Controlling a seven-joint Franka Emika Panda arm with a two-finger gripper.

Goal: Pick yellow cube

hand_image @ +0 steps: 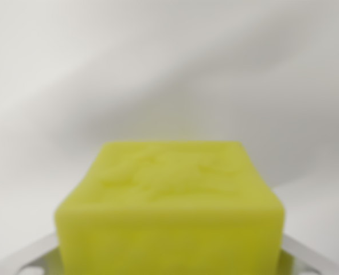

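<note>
The yellow cube (172,200) fills the lower middle of the wrist view, very close to the camera and blurred. Its top face has a faint embossed pattern. Silver fingers (26,260) show at the bottom on the wrist view's left and right, pressed against the cube's two sides. My gripper (170,266) is shut on the cube. The cube's lower part and the fingertips are cut off by the bottom edge of the picture.
Behind the cube there is only a plain white, out-of-focus surface (169,69) with soft grey shadows running across it. No other object shows.
</note>
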